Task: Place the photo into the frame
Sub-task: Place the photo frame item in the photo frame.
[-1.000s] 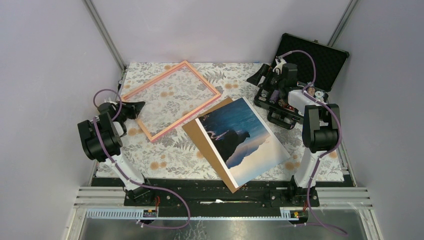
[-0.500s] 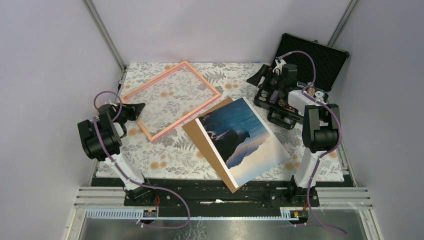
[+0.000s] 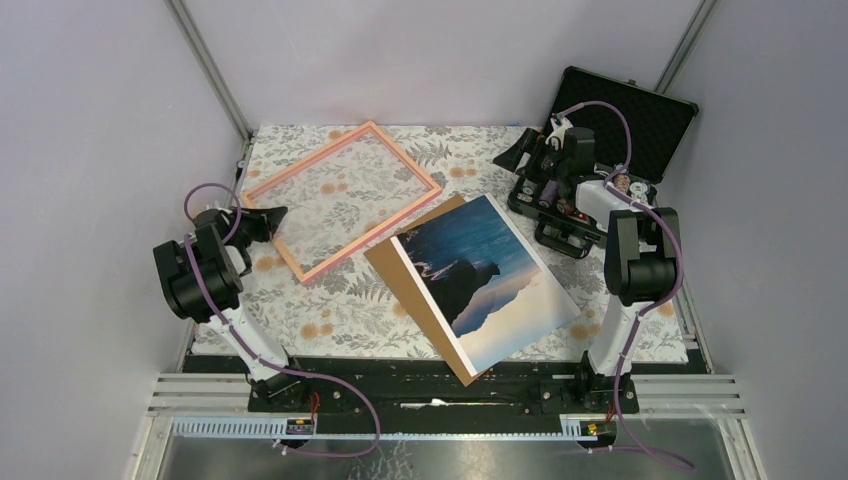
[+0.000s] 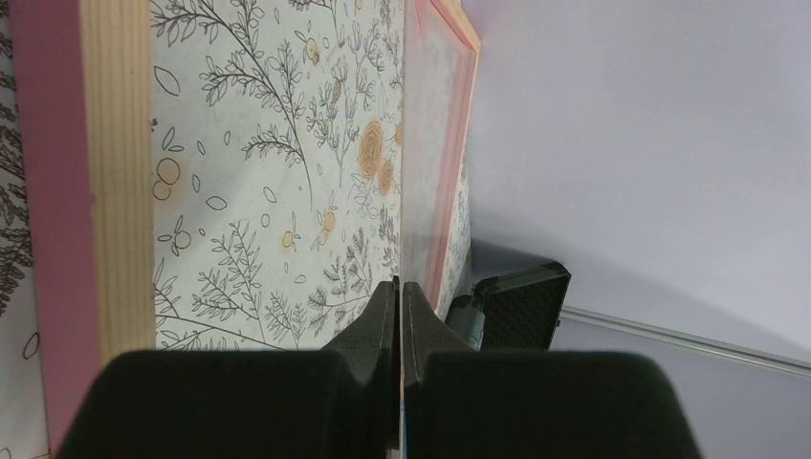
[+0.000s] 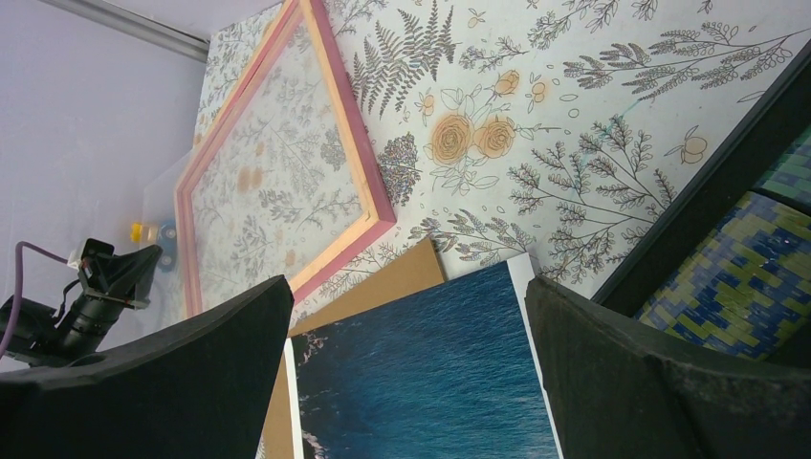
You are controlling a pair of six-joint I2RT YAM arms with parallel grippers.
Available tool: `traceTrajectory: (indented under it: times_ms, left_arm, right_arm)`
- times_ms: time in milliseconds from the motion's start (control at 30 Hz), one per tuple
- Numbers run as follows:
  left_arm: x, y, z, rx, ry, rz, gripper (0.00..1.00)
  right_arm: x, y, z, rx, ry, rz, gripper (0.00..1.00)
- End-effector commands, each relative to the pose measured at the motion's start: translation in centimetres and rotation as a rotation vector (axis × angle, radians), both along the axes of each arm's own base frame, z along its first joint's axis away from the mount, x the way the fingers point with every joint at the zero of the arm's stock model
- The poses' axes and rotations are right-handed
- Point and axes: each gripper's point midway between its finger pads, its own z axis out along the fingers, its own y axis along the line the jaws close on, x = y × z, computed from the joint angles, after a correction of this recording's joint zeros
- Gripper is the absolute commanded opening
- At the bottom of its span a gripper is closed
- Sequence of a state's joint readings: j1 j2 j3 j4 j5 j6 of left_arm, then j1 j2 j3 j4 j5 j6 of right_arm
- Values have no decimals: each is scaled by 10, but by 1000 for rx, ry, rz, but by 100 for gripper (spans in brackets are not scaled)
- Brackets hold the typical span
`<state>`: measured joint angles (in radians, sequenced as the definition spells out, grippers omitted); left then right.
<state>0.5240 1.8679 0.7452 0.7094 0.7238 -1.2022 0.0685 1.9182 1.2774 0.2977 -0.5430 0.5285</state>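
Jaws of the left gripper (image 3: 268,217) sit pressed together on the edge of the frame's clear sheet, just beside the frame (image 3: 308,158). The photo (image 3: 490,280) lies face up on a brown board (image 3: 400,262). A pinch could drag both, or the print could jam, since its long axis runs far-left to near-right, across the frame's. Jaws of the right gripper (image 3: 512,155) stand spread by the black case (image 3: 640,115).

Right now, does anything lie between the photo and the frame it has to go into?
The clear sheet over the frame does, held by the left gripper. Floral tablecloth and brown board also separate the photo from the frame; the photo lies on a brown board whose corner reaches toward the frame.
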Motion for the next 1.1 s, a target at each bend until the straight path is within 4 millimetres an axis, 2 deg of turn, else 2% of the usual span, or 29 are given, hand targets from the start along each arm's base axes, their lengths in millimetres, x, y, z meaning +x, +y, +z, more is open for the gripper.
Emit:
traceTrajectory:
  times_ms: [0, 233, 700, 1067]
  left_arm:
    - [12, 13, 17, 61, -85, 20, 0]
    - [17, 13, 10, 88, -53, -25, 0]
    - [23, 18, 9, 103, -43, -42, 0]
    - [26, 20, 18, 122, -65, -55, 0]
  right_arm:
    - [1, 5, 20, 6, -72, 29, 100]
    - [1, 5, 18, 8, -67, 32, 100]
    - [0, 6, 15, 12, -60, 39, 100]
    - [0, 7, 14, 14, -57, 45, 100]
